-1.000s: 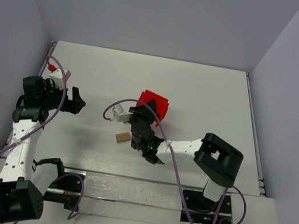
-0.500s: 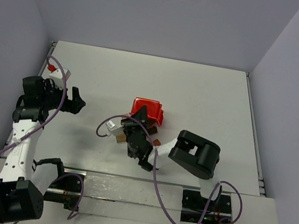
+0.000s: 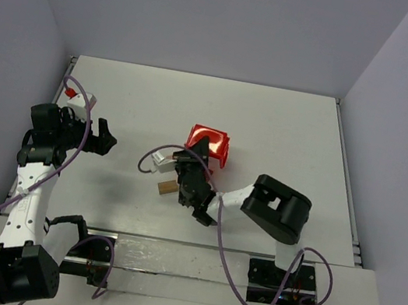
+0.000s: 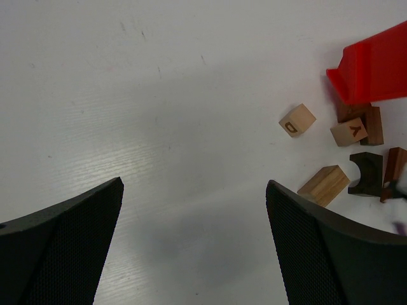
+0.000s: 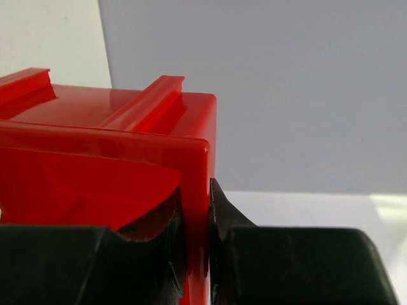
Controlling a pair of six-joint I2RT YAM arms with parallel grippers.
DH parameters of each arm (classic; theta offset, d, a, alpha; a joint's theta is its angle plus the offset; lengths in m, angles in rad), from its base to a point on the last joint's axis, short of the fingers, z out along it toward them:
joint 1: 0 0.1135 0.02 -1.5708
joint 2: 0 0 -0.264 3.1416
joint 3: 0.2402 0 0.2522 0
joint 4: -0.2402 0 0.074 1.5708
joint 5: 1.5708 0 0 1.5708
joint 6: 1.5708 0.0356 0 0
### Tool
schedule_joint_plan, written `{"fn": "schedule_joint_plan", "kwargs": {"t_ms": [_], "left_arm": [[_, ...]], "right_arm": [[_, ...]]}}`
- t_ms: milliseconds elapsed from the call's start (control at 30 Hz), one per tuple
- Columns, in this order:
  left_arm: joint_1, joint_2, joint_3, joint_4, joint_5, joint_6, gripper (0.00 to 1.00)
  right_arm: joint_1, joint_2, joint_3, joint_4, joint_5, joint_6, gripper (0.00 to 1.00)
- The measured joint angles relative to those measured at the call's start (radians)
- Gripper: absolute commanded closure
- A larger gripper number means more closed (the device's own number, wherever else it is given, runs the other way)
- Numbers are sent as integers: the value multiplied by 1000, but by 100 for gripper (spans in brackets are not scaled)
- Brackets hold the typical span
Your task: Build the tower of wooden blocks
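Left gripper [image 4: 194,248] — jaws wide apart, empty, over white table [image 4: 159,95]. Right gripper [image 5: 196,210] clamped on wall of red plastic bin [image 5: 95,165]. Small tan and brown wood blocks [image 4: 297,120] scattered just beside bin, no tower yet — likely light, rigid, smooth; pinch flat opposite faces.

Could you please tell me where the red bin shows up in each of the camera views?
Top external: the red bin sits mid-table.
Left wrist: upper right corner.
Right wrist: fills the left half, its wall clamped by the right gripper.
Shared landmark: the wood blocks beside it, seen in top and left wrist only.
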Motion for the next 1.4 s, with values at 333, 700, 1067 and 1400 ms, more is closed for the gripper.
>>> {"fn": "schedule_joint_plan", "kwargs": {"t_ms": [333, 700, 1067, 1400], "left_arm": [[5, 0, 0, 0, 0, 0, 1], [6, 0, 0, 0, 0, 0, 1], [9, -1, 0, 0, 8, 2, 1], [10, -1, 0, 0, 28, 5, 1]], "right_arm": [[-125, -394, 65, -383, -1, 476, 100], [-239, -469, 269, -1275, -278, 1008, 100], [-657, -545, 444, -1839, -770, 1118, 100], [-1140, -467, 530, -2180, -1041, 893, 100]]}}
